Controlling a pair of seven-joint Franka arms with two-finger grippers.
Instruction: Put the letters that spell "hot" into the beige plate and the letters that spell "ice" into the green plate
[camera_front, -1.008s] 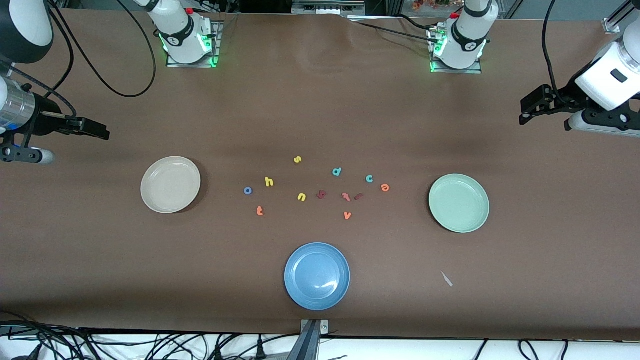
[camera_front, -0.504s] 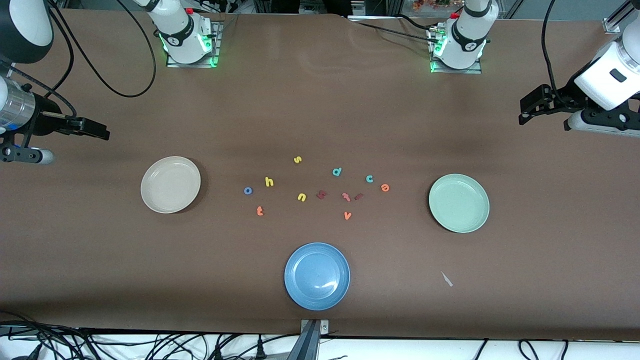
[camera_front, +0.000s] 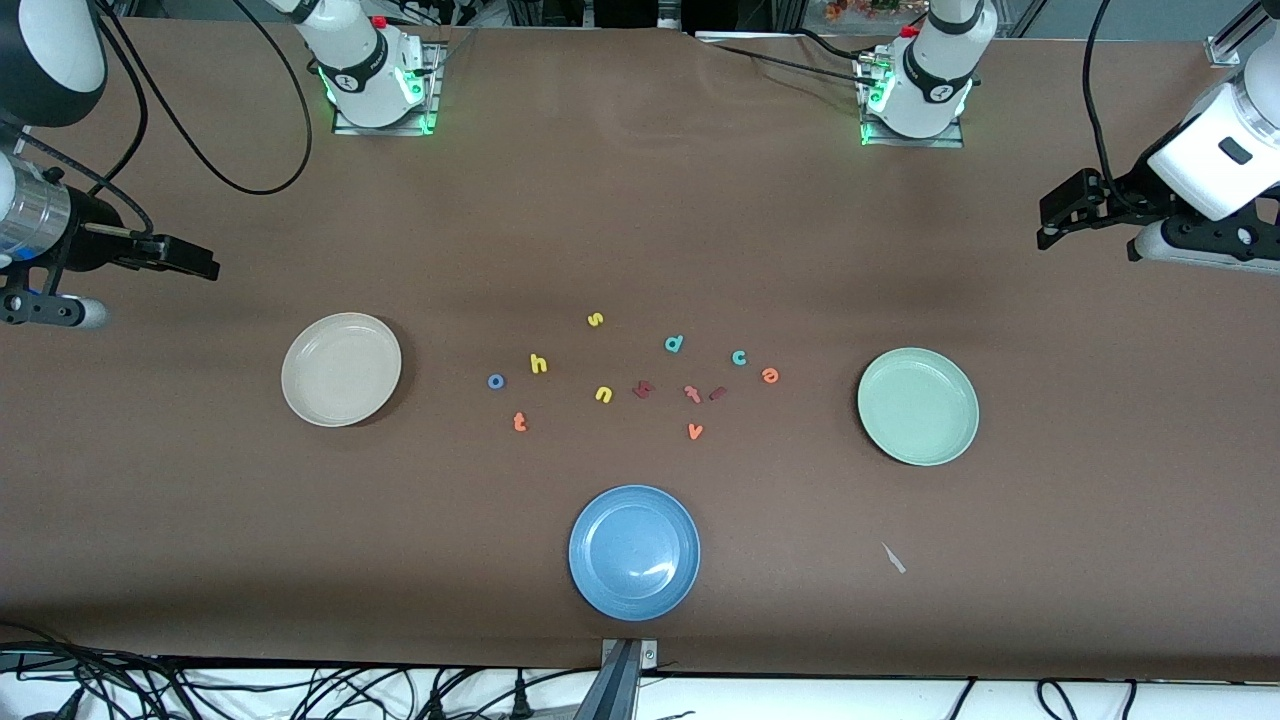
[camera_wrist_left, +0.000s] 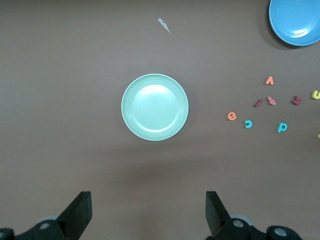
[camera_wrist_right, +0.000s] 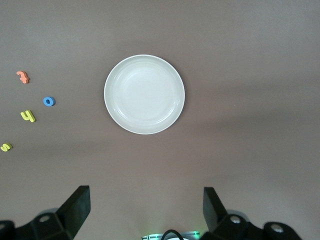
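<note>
Blue plate (camera_front: 634, 552) near scattered letters (camera_front: 640, 380)

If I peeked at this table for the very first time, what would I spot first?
Probably the little colourful foam letters scattered in the middle of the brown table. Three plates ring them: a beige plate toward the right arm's end, a green plate toward the left arm's end, and a blue plate nearest the front camera. Both arms wait at the table's ends.
</note>
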